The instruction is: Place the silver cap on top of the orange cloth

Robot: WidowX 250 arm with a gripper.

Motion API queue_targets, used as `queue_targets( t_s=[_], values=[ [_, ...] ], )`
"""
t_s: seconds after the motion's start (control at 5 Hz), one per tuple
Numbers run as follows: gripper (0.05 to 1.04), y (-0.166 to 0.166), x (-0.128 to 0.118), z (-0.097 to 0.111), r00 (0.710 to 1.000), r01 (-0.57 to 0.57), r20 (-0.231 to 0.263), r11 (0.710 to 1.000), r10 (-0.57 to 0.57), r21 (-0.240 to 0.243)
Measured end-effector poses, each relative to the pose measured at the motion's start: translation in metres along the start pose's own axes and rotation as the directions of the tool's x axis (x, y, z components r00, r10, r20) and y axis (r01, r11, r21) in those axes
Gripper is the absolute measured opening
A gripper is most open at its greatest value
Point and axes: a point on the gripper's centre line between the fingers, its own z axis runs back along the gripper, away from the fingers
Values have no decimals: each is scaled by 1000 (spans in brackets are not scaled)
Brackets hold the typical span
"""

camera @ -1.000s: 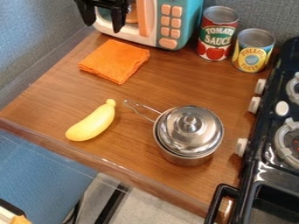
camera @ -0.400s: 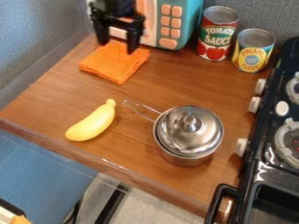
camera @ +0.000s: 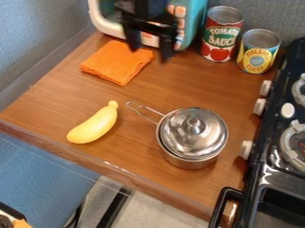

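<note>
Silver lid (camera: 205, 133) on pot (camera: 187, 163) | 5 o'clock from gripper (camera: 150, 52) | round, no long axis, knob (camera: 193, 123) upward | fingers apart, nothing between | orange cloth (camera: 116, 62) at gripper's 8 o'clock | lone arm

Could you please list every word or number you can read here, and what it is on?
"TOMATO SAUCE": the taller can.
"PINEAPPLE": the shorter can.
"SLICES", slightly blurred: lower on that can.
Too small to read: any finer print on either can.
</note>
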Motion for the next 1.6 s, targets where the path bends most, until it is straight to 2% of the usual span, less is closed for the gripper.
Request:
queue_targets(
  t_s=[0.2,0.4,0.6,0.8,1.0,1.2,1.4,1.6],
  values=[
    [999,-33,-8,15,997,29,65,999,-30,16],
    [999,-55,-16,12,995,8,98,999,-13,50],
    [999,-59,-23,0,994,8,110,996,-18,90],
    [999,-63,-32,-16,991,30,127,997,-39,78],
    [999,-76,-36,-23,987,72,144,997,-75,29],
    [999,-88,-39,-27,985,116,132,993,-115,1],
    [999,-90,-43,-36,988,123,97,992,-121,-8],
    [999,-95,-53,-53,992,124,12,992,-124,-12]
  ],
)
